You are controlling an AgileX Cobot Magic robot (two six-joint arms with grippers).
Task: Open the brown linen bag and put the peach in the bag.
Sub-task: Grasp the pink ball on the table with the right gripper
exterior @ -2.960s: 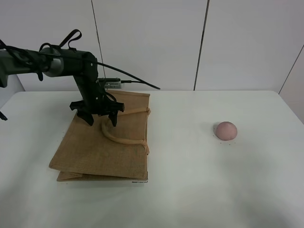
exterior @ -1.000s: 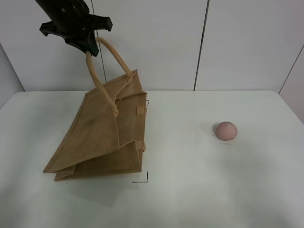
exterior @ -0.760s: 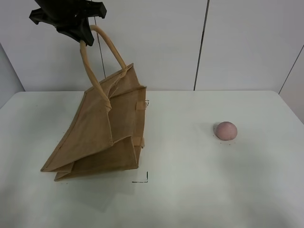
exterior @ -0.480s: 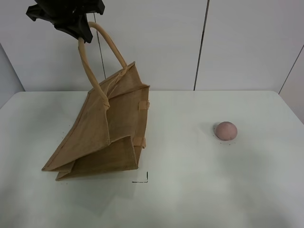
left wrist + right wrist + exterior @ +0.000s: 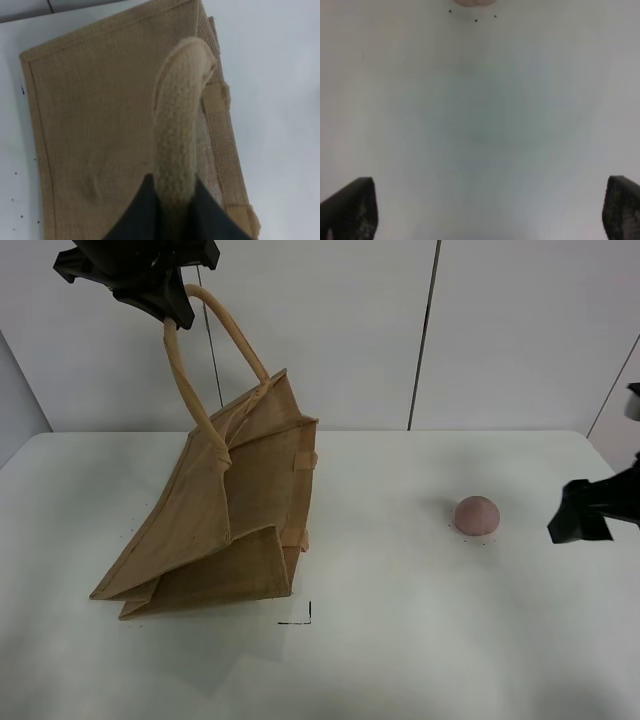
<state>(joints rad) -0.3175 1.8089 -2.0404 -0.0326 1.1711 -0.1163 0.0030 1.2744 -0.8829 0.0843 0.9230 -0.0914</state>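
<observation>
The brown linen bag (image 5: pixel 235 510) hangs tilted by one beige loop handle (image 5: pixel 200 370), its bottom edge resting on the white table (image 5: pixel 400 640). My left gripper (image 5: pixel 150 285) is high at the top left, shut on that handle. In the left wrist view the handle (image 5: pixel 177 125) runs up between the dark fingers (image 5: pixel 137 220) over the bag's cloth (image 5: pixel 100 125). The peach (image 5: pixel 476 514) lies on the table at the right. My right gripper (image 5: pixel 585 512) is open at the right edge, right of the peach. In the right wrist view its fingertips (image 5: pixel 350 210) stand wide apart and a sliver of the peach (image 5: pixel 475 2) shows.
A small black corner mark (image 5: pixel 300 618) is on the table in front of the bag. White wall panels (image 5: pixel 320 330) stand behind the table. Bare table lies between the bag and the peach.
The left gripper lifted the bag by its handle from lying flat to hanging tilted; it now holds about still. The right gripper has come into view at the right edge.
</observation>
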